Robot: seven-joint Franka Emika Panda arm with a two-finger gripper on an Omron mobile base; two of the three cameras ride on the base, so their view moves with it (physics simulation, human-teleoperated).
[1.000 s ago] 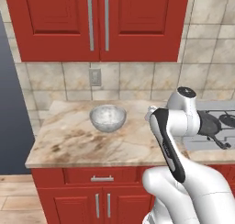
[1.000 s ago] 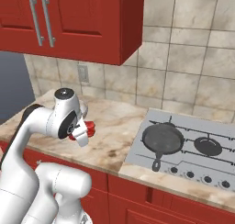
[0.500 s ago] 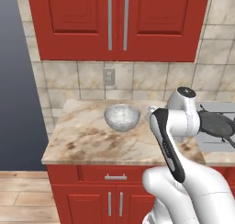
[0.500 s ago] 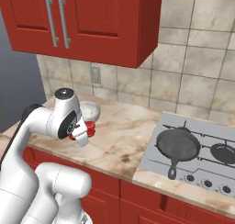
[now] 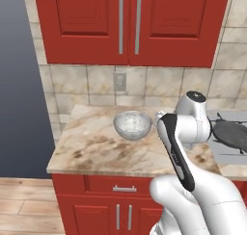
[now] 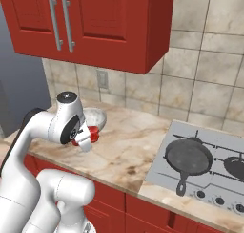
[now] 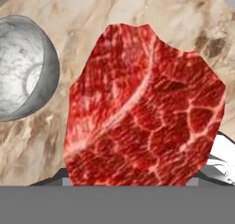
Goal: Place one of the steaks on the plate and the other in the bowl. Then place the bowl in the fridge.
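Marble counter (image 5: 96, 152), gripper (image 6: 88, 135) clamped on steak (image 7: 142, 108), bowl (image 5: 132, 124) just beside.

Bowl (image 5: 132, 124) upright on marble counter (image 5: 91, 152), skillet (image 5: 230, 134) right on stovetop.

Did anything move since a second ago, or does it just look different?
Mostly the cameras moved: the base drove, so the whole kitchen slid across both base views and looks closer. The bowl and the skillet did not shift on the counter. The arm kept its pose, and the tool still carries the steak. Nothing was picked up or let go.
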